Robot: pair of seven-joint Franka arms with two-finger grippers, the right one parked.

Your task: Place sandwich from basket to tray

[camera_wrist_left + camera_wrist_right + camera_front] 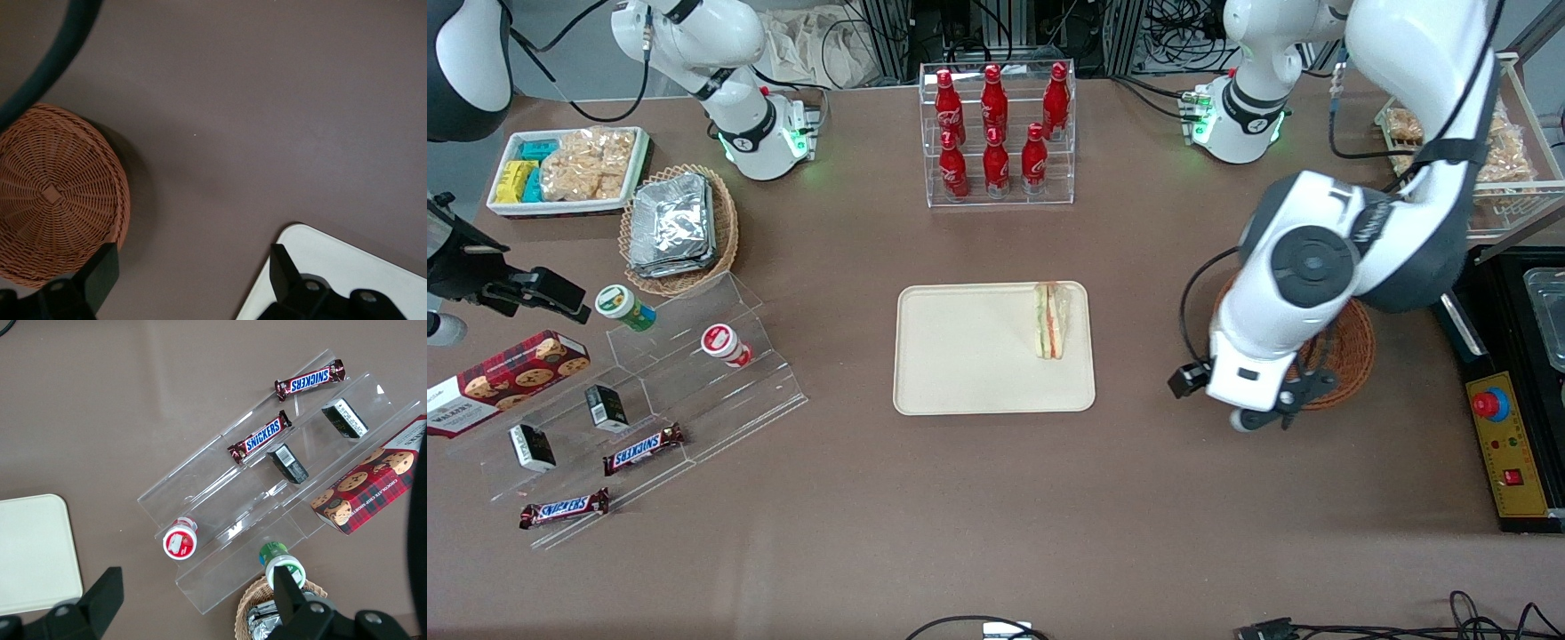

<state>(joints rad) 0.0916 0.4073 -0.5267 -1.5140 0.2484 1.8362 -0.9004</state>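
Resting sandwich (1052, 321) on tray (960, 356), jaws apart.

Counts: 1 sandwich (1052, 320), 1 tray (960, 356), 2 wicker baskets (1347, 351), 6 red bottles (993, 133), 2 Snickers bars (643, 449), 2 small black boxes (607, 407), 2 cups (626, 308), 1 cookie box (503, 380), 1 gripper (1285, 411) above the basket's near rim.

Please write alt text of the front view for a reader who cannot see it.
A wrapped sandwich lies on a cream tray in the middle of a brown table. The working arm's open, empty gripper hangs beside the tray, at the brown wicker basket.
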